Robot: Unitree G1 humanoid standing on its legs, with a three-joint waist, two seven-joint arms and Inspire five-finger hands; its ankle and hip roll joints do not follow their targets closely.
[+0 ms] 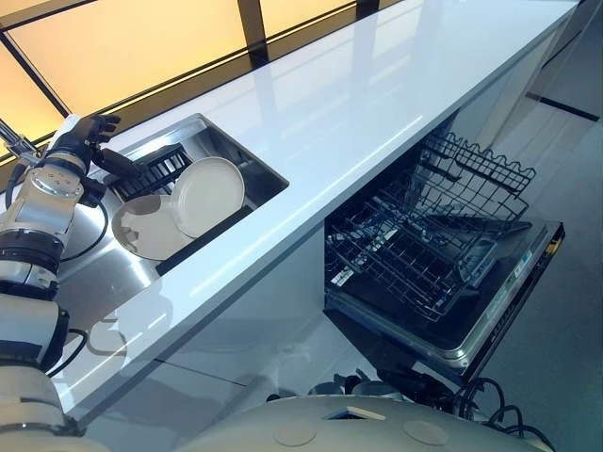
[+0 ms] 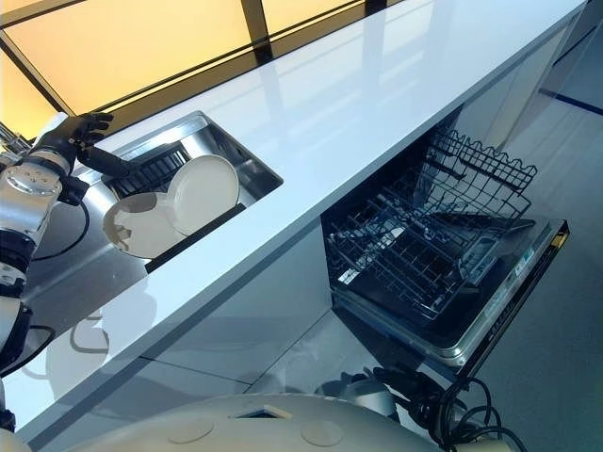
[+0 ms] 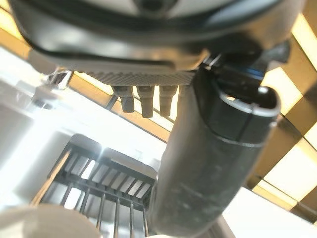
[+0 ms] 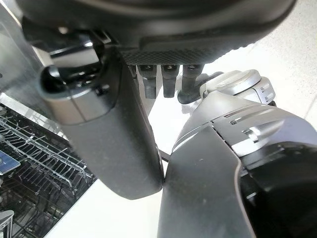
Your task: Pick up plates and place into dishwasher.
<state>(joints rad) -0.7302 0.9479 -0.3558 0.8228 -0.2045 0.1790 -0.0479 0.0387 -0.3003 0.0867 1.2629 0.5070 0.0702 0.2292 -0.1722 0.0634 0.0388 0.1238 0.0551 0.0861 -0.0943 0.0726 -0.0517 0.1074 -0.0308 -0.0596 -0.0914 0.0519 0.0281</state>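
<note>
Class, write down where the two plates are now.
At the eye views' left, the two plates sit in the sink by a black rack, near the left hand.

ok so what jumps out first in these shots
Two pale plates sit in the steel sink on the left, the left hand open by its far corner. To the right, the dishwasher stands open, its wire rack pulled out. The right hand hangs open near it.
</note>
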